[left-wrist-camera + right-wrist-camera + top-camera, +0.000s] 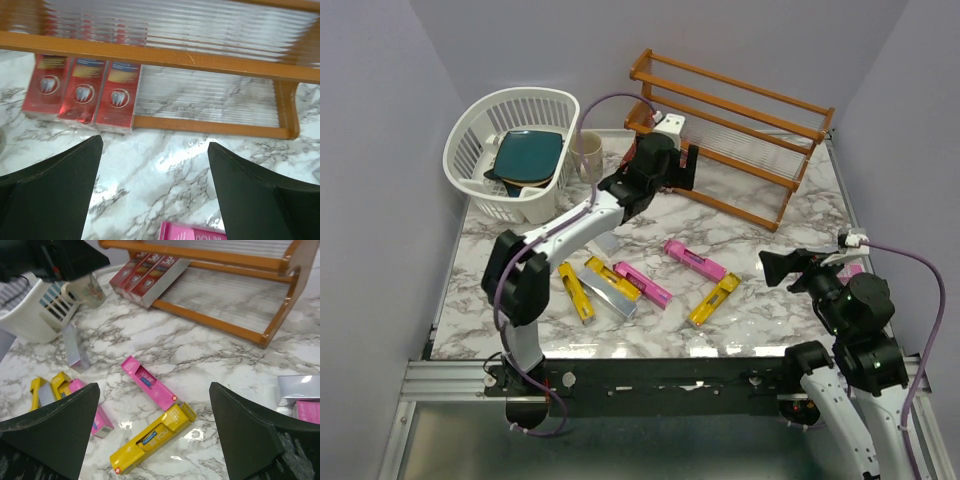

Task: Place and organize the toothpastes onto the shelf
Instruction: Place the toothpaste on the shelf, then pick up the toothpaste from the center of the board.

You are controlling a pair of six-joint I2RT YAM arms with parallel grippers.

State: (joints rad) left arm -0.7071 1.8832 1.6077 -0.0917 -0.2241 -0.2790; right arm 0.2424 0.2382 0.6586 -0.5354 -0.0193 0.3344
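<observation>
Three red toothpastes [82, 90], each printed with a white tooth, lie side by side at the left end of the shelf's [210, 61] lowest tier, their near ends over the front rail; the left hand [155, 145] hangs just before them, fingers spread wide with nothing between; on the marble counter [770, 225] lie loose yellow toothpastes [714, 300], magenta toothpastes [695, 260] and a silver-grey toothpaste [75, 347]; the right hand [153, 387] hovers above them, equally wide and empty.
</observation>
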